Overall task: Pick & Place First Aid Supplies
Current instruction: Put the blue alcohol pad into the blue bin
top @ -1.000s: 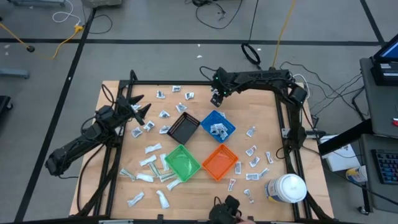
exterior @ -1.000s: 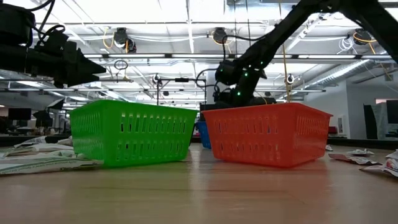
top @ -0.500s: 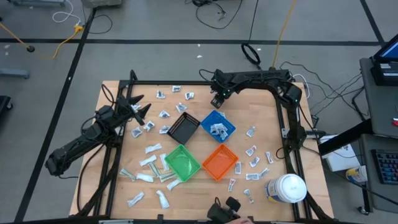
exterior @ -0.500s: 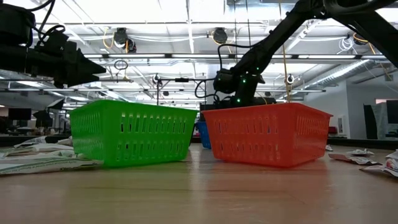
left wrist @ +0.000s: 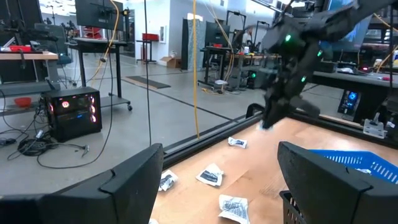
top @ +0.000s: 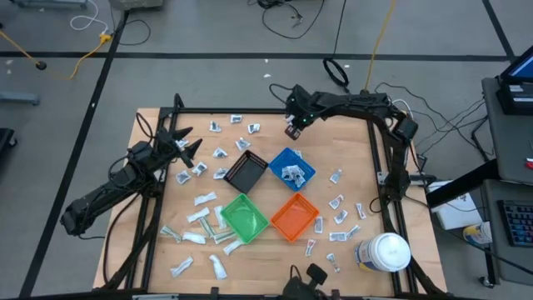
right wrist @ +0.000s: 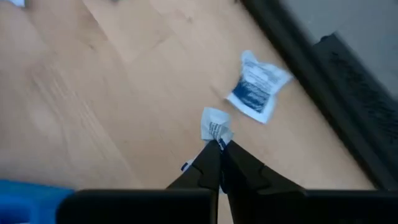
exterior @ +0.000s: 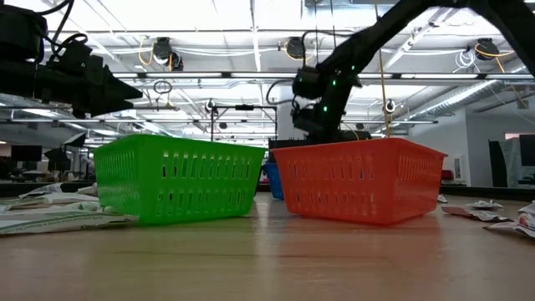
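Observation:
Several small white first aid packets lie scattered flat on the wooden table (top: 350,150) around four bins. My right gripper (right wrist: 219,147) hangs over the table's far edge region, beyond the blue bin (top: 291,167), shut on one small white packet (right wrist: 214,127). The same gripper (top: 291,129) shows from above and in the low view (exterior: 322,125). Another packet (right wrist: 256,87) lies on the wood just beyond it. My left gripper (left wrist: 217,180) waits open and level at the table's left side (top: 187,146), touching nothing. My right gripper pinches the small white packet by its near edge (right wrist: 217,139) between its two fingertips. The fingers (right wrist: 239,165) slant down from the table's right far side. The packet juts out past the fingertips, crumpled and lifted off the wood.
The black bin (top: 246,172), blue bin, green bin (top: 244,217) and orange bin (top: 295,217) stand in a diamond at mid-table. A large white jar (top: 383,252) stands at the near right corner. A black frame rail (top: 233,112) runs along the far edge.
My right gripper has dipped toward the table near the far edge and then risen again. The small white packet now hangs at its fingertips, clear of the wood.

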{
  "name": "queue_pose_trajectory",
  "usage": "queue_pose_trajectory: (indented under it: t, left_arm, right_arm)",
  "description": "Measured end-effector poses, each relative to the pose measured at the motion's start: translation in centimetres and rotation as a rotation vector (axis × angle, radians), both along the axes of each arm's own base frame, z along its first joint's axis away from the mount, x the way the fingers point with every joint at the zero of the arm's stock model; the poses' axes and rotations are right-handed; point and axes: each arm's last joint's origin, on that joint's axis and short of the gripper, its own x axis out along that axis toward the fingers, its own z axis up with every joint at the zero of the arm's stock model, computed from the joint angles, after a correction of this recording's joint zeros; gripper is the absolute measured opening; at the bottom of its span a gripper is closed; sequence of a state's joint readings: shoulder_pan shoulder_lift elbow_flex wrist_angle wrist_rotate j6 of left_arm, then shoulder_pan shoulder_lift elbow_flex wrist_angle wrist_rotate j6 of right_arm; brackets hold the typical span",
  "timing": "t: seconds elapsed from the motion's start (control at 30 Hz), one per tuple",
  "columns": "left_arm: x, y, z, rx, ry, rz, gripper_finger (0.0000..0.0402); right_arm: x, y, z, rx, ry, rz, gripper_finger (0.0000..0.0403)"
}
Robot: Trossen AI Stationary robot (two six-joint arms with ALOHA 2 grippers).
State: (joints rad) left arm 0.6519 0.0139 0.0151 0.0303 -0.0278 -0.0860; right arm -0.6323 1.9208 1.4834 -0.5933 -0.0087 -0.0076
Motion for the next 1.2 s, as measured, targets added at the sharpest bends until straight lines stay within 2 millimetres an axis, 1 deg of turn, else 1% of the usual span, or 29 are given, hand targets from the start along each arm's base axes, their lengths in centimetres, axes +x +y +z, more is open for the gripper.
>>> queue_pose_trajectory:
  t: [0.17,0.27,0.43,0.57,0.67,0.8,0.9,1.1,1.2]
  left_arm:
    - [0.0,0.0,0.0,0.0,0.0,0.0,0.0324]
    - [0.0,0.0,0.0,0.0,0.0,0.0,0.0324]
    - [0.0,0.0,0.0,0.0,0.0,0.0,0.0324]
    - [0.0,0.0,0.0,0.0,0.0,0.0,0.0324]
    - [0.0,0.0,0.0,0.0,0.0,0.0,0.0324]
    - [0.0,0.0,0.0,0.0,0.0,0.0,0.0324]
    - [0.0,0.0,0.0,0.0,0.0,0.0,0.0324]
    - [0.0,0.0,0.0,0.0,0.0,0.0,0.0324]
    - [0.0,0.0,0.0,0.0,0.0,0.0,0.0324]
  right_arm:
    - [-0.9,1.2,3.0,-0.052,-0.004,-0.032,0.0003]
    - [-1.7,2.0,4.2,-0.079,0.037,-0.075,0.0002]
    - [-2.5,2.8,5.2,-0.065,0.062,-0.111,0.0001]
    - [-2.4,3.7,5.1,-0.04,0.092,-0.091,0.0001]
    - [-1.8,5.2,4.9,0.005,0.111,0.035,0.0001]
    - [-0.8,7.7,4.8,0.094,0.09,0.25,0.0001]
    - [0.0,9.6,4.8,0.123,0.088,0.383,0.0]
    - [1.3,13.3,4.8,0.112,0.091,0.591,0.0]
    - [1.6,14.4,4.7,0.098,0.093,0.65,0.0]
